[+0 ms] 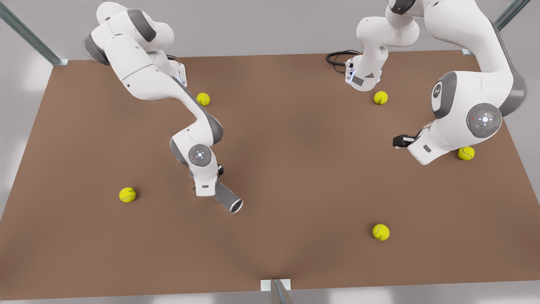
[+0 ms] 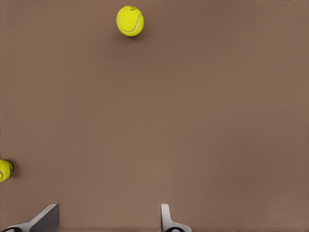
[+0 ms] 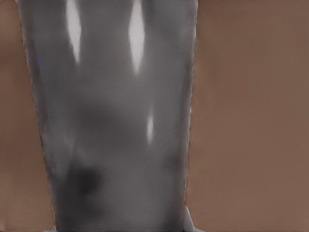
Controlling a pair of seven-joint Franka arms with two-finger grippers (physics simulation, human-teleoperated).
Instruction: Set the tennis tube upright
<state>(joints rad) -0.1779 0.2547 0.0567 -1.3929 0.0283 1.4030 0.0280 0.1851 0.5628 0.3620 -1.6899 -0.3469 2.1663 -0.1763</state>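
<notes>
The tennis tube (image 1: 228, 201) is a grey cylinder lying low over the brown table (image 1: 295, 169), left of centre in the front view, its hollow end (image 1: 236, 206) facing the front edge. My right gripper (image 1: 209, 191) comes down on its far half and is shut on it. In the right wrist view the tennis tube (image 3: 116, 121) runs lengthwise between the fingers, and one fingertip (image 3: 189, 224) presses its side. My left gripper (image 2: 106, 223) waits open over bare table at the front view's right (image 1: 415, 150), with nothing between its fingers (image 2: 166, 217).
Several yellow-green tennis balls lie scattered: one (image 1: 127, 194) left of the tube, one (image 1: 380, 232) near the front, one (image 1: 465, 153) beside the left arm. Two balls (image 2: 130, 21) (image 2: 5, 169) lie ahead of the left gripper. A black cable (image 1: 337, 57) lies at the back.
</notes>
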